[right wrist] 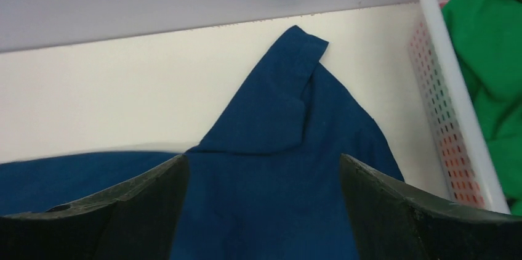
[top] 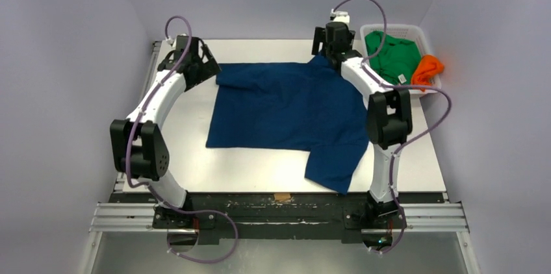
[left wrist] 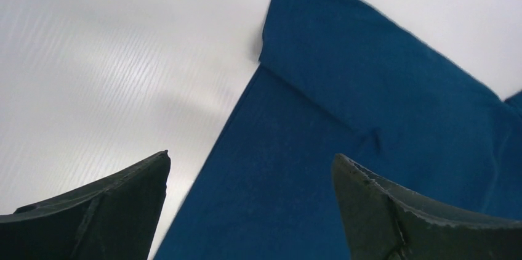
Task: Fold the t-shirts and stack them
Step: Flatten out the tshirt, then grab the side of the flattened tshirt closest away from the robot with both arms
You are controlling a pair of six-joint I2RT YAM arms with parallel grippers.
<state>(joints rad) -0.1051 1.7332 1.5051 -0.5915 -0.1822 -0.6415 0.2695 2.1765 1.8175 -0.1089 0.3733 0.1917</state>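
My left gripper (left wrist: pixel 251 155) stands wide open and empty above the 10 o'clock corner of the dark blue t-shirt (top: pixel 286 108). My right gripper (right wrist: pixel 263 156) is equally spread, holding nothing, over the sleeve at the shirt's 1 o'clock. The shirt lies spread out mid-table (top: pixel 260 170), one sleeve trailing toward 5 o'clock, with no proper fold that I can see. At the table's 2 o'clock, the basket (top: pixel 390 28) holds the green t-shirt (top: pixel 392 56) and orange t-shirt (top: pixel 429 69). I judge we're early: all folding and stacking remain.
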